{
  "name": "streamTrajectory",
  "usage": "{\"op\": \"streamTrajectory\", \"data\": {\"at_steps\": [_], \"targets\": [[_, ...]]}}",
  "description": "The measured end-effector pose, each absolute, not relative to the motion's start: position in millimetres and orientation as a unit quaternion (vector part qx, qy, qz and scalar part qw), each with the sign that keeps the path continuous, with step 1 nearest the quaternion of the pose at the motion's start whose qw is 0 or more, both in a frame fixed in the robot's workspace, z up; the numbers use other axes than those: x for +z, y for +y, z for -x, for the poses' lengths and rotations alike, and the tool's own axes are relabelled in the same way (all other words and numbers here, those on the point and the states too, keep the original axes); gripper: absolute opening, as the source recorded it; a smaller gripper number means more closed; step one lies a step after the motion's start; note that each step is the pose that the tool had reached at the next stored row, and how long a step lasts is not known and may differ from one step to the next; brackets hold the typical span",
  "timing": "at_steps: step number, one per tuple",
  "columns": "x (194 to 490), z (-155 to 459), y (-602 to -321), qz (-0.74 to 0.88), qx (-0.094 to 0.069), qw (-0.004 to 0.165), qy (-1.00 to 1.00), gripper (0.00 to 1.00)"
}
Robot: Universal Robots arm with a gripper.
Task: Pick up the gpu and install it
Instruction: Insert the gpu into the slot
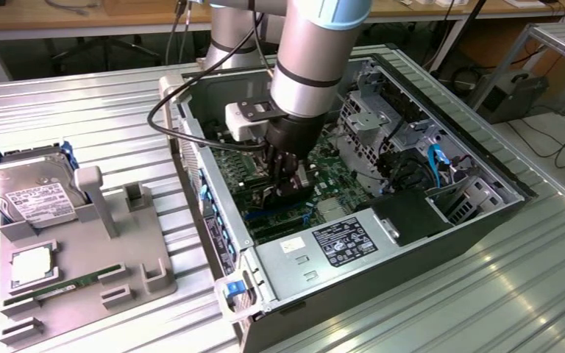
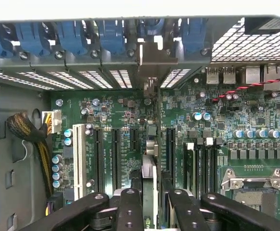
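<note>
Gripper [image 2: 149, 202] fingers [image 2: 129, 211] clamped on gpu [image 2: 149, 183] held edge-on, low inside open PC case [image 1: 479, 220], over green motherboard [image 2: 217, 120] slots.

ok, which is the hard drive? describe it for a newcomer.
In the exterior view, left of the open black computer case sits a grey plastic parts fixture. At its far left corner lies the hard drive: a silver metal box with a white label, far bigger than the square silver chip and thin green memory stick.

A robotics lab: open computer case [image 1: 361, 220] on a ribbed metal table [image 1: 86, 118], wooden workbenches [image 1: 67, 18] behind.
</note>
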State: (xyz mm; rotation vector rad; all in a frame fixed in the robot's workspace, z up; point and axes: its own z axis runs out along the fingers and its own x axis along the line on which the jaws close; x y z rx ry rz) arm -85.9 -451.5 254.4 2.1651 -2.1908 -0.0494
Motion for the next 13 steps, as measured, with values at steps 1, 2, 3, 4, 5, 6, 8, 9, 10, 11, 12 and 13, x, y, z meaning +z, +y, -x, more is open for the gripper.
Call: {"op": "streamTrajectory", "data": {"at_steps": [1, 2, 3, 4, 5, 6, 8, 9, 10, 11, 12, 13], "targets": [[254.3, 85.9, -451.5, -0.703, -0.016, 0.031, -0.711, 0.26], [254.2, 85.9, -451.5, -0.703, -0.016, 0.031, -0.711, 0.26], [254.2, 85.9, -451.4, -0.703, -0.016, 0.031, -0.711, 0.26], [254.2, 85.9, -451.4, -0.703, -0.016, 0.031, -0.711, 0.26], [253.8, 85.8, -451.3, -0.703, -0.017, 0.030, -0.711, 0.26], [253.4, 85.8, -451.3, -0.702, -0.017, 0.030, -0.711, 0.27], [254.2, 85.9, -451.4, -0.703, -0.016, 0.031, -0.711, 0.33], [254.1, 85.9, -451.4, -0.702, -0.016, 0.031, -0.711, 0.40], [254.1, 85.9, -451.4, -0.702, -0.016, 0.030, -0.711, 0.40], [254.8, 85.9, -451.5, -0.702, -0.016, 0.031, -0.711, 0.40], [256.0, 85.9, -451.4, -0.702, -0.016, 0.031, -0.711, 0.40], [259.3, 85.9, -451.4, -0.702, -0.016, 0.031, -0.711, 0.40]]}}
